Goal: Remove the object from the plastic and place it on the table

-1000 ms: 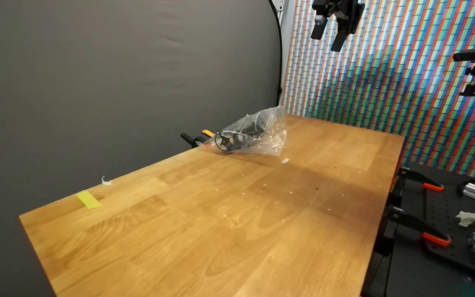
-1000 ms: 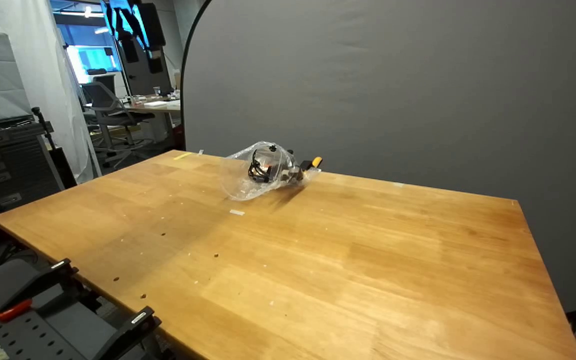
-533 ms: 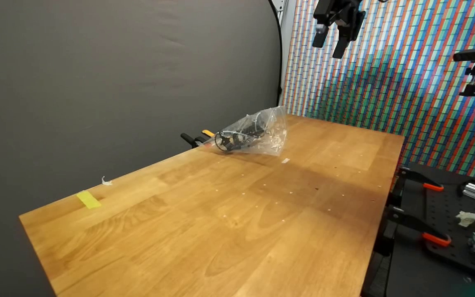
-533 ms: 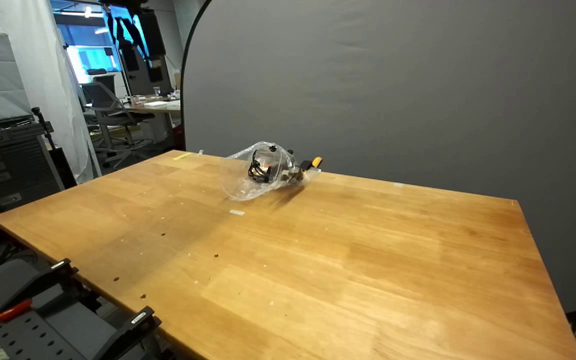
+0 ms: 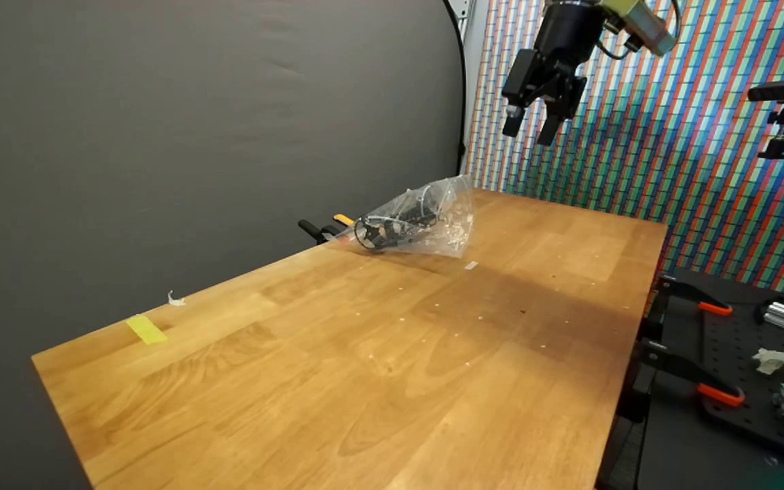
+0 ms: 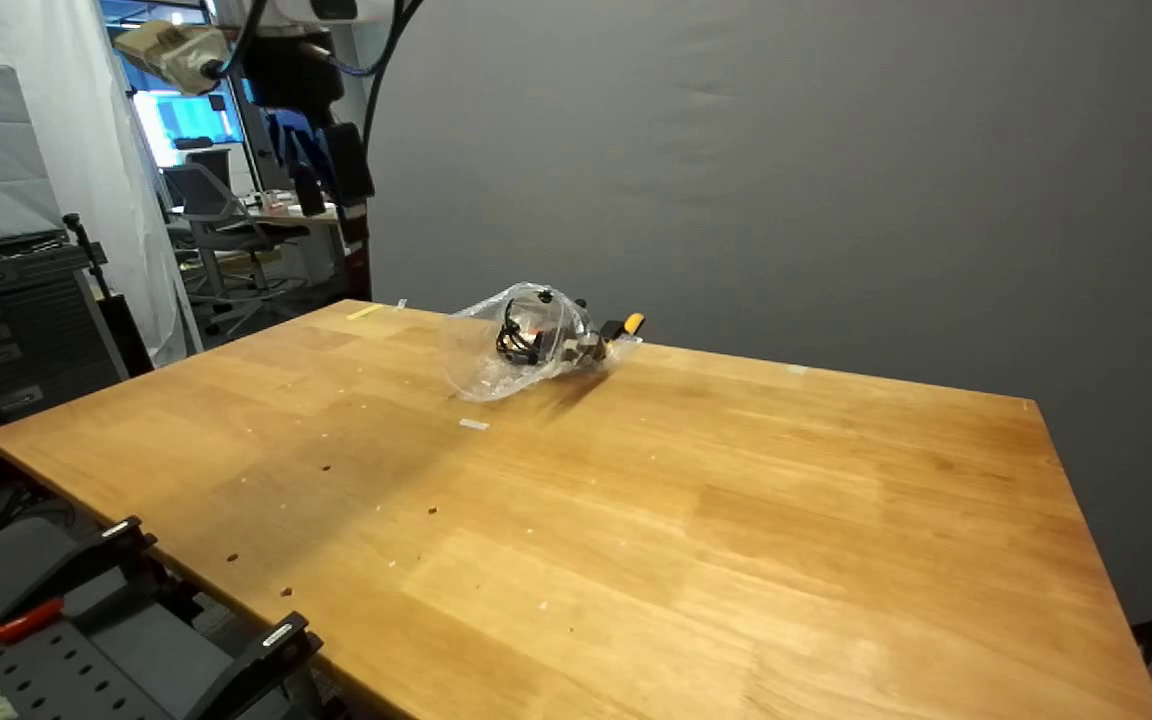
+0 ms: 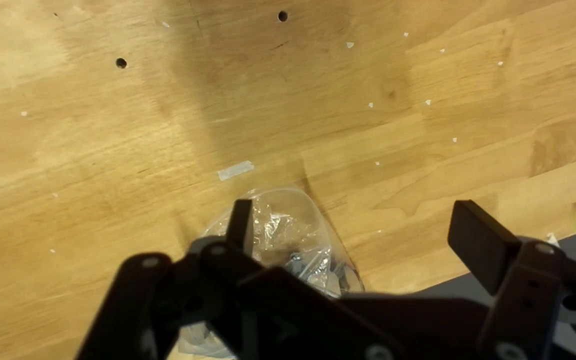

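The object [image 5: 380,233], a tangle of dark cord with round loops, lies inside the clear, crinkled plastic [image 5: 459,221] at the table's far edge. In an exterior view the object [image 6: 518,340] shows through the plastic [image 6: 474,372], whose wide end faces the camera. The table [image 5: 283,388] has a light-brown wood top. My gripper [image 5: 529,133] is open and empty, high above the table and apart from the plastic. In the wrist view the gripper [image 7: 352,212] has its fingers wide apart. The plastic [image 7: 288,207] lies below the left finger; the arm's parts hide much of the object [image 7: 296,263].
A black-and-yellow clamp handle [image 5: 343,219] stands at the edge beside the plastic. A yellow tape mark [image 5: 146,329] and a small white tape [image 5: 471,265] are on the table. Black clamps with orange parts [image 5: 720,395] grip the opposite edge. A grey backdrop [image 6: 786,180] stands behind.
My gripper has come down, and more of the arm now shows in both exterior views. The fingers stay apart. The plastic and the object have not moved.
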